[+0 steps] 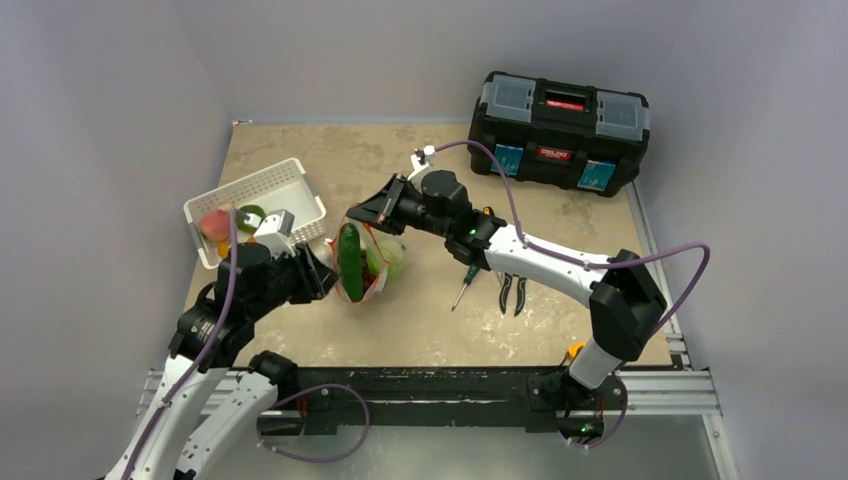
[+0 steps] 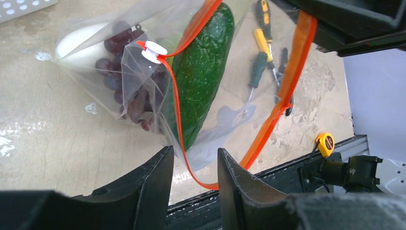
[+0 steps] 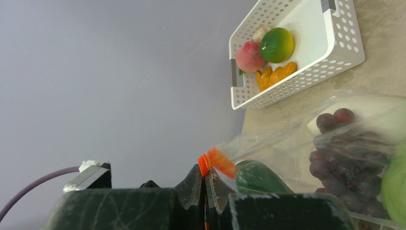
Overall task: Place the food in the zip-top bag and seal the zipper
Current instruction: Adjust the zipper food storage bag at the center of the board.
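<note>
The clear zip-top bag stands at mid-table, its mouth held up. Inside it are a dark green cucumber, a dark red grape bunch and a leafy green cabbage. My right gripper is shut on the orange-red zipper at the far end of the mouth. My left gripper is open at the near end, and the zipper loops between its fingers; a white slider sits on the strip. A pink-red peach and a green round fruit lie in the basket.
The white slotted basket stands at the left, close behind my left arm, and also holds an orange-yellow piece. A screwdriver and pliers lie right of the bag. A black toolbox is at the back right. A yellow tape measure sits near the front rail.
</note>
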Controlling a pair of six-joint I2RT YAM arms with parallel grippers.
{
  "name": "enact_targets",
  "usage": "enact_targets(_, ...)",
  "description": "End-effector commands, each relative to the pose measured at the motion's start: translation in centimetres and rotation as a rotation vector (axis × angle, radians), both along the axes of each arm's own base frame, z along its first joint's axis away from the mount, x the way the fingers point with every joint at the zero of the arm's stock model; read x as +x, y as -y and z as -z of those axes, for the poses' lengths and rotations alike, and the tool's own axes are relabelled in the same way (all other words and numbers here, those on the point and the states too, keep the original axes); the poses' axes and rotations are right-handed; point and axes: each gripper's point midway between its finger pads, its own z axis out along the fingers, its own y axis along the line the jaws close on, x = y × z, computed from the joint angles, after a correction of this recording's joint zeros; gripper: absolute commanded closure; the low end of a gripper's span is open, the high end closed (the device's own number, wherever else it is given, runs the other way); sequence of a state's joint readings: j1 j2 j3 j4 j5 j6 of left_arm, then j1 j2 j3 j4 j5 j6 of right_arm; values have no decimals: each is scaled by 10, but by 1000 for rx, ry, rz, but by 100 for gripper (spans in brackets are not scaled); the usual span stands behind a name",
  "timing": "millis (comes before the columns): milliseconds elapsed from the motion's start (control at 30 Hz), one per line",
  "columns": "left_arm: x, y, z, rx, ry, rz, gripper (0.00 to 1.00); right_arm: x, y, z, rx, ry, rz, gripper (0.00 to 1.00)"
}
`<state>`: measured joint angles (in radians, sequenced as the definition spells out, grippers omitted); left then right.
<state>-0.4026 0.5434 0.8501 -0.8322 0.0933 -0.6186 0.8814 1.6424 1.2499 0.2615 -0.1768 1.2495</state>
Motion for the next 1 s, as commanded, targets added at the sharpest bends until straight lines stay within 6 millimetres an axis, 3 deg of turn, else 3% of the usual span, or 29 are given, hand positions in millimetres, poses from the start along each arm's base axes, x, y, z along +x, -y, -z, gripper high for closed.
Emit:
enact_targets(0, 8, 2, 16, 8, -42, -20, 63, -7, 7, -62, 137, 113, -14, 100)
enact_targets(367, 26, 27, 36, -26, -76, 61, 60, -11, 13, -60, 120, 138, -13, 100)
enact_targets(467, 27, 28, 37, -16, -73, 74, 73, -13, 13, -60, 112, 156, -28, 100)
enact_targets(600, 25, 26, 32, -1, -37, 97, 100, -15, 15, -55, 59, 223, -43, 100)
enact_targets(700, 24, 25, 27, 0, -9, 99, 100, -17, 14, -46, -51, 324, -94, 100)
enact_targets(867, 24, 29, 24, -30, 12, 107, 100, -9, 20, -10, -348, 471, -183, 88)
enact_targets(967, 25, 32, 21, -58, 32, 108, 100, -4, 32, 1, -484, 558, -194, 73)
